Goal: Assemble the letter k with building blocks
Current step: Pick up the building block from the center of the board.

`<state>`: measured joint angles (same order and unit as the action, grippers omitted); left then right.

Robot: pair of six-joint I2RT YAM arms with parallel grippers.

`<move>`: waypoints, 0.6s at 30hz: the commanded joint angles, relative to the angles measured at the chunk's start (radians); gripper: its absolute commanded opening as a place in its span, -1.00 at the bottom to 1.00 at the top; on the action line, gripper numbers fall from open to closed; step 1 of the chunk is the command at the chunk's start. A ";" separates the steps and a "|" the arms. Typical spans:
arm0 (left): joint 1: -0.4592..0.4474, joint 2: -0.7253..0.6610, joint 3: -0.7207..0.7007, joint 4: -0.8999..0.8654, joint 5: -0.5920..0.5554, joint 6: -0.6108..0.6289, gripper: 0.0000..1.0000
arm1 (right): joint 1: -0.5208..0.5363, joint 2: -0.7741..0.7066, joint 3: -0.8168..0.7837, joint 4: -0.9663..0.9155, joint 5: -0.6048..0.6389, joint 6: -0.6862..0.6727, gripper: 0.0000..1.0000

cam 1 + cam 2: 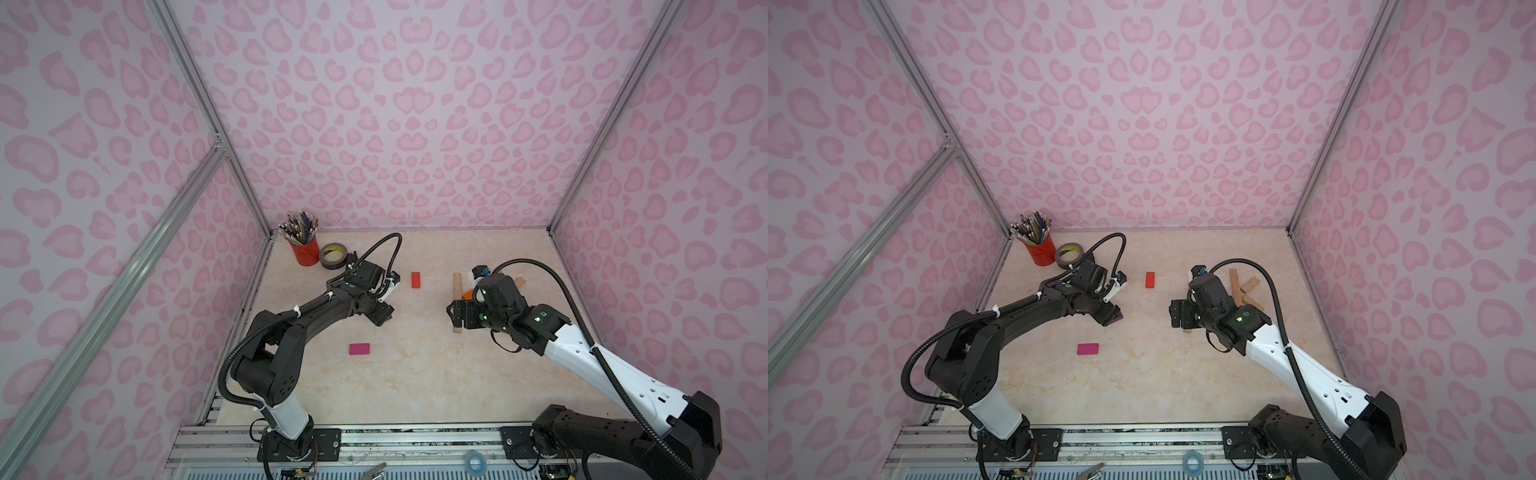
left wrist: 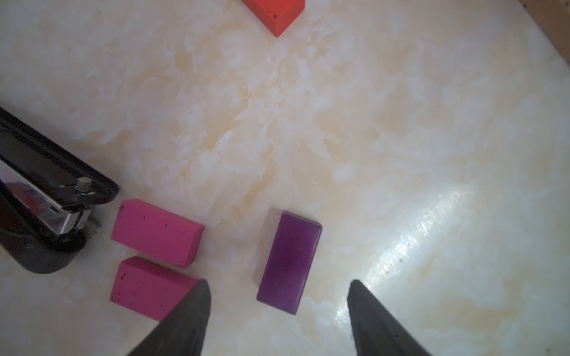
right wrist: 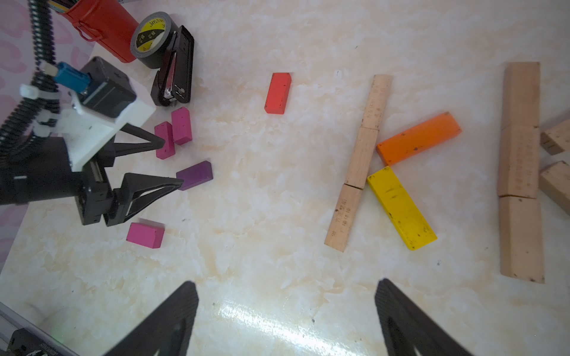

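While the left claw (image 2: 277, 282) stands with jaws apart astride the near end of the short purple painted block (image 2: 290, 262), which lies flat on the marbled counter (image 2: 401, 154) near the black stapler (image 2: 46, 200), one fingertip crowds the pink block (image 2: 148, 286) lying just past its twin from the stapler. Closing here could shove that pink block, or twist the slightly askew purple one into a slipping corner pinch. The right claw (image 3: 286, 282), jaws wide and empty, hovers well apart from the stapler, near the plain wood bars (image 3: 359, 163), orange bar (image 3: 418, 138) and yellow bar (image 3: 401, 208).
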<state>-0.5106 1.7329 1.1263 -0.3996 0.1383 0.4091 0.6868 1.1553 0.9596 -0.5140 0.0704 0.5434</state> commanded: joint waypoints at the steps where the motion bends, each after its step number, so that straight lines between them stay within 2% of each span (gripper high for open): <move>1: 0.002 0.040 0.040 -0.027 -0.035 0.013 0.20 | 0.000 -0.012 -0.012 0.014 0.002 -0.011 0.82; 4: 0.001 0.070 0.062 -0.051 -0.024 0.021 0.05 | 0.001 -0.024 -0.021 0.013 0.010 -0.011 0.82; 18: -0.012 0.153 0.090 -0.094 0.008 0.031 0.03 | -0.001 -0.023 -0.028 0.014 0.016 -0.008 0.82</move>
<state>-0.5194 1.8771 1.2083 -0.4801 0.1368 0.4305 0.6861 1.1301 0.9382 -0.5137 0.0757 0.5404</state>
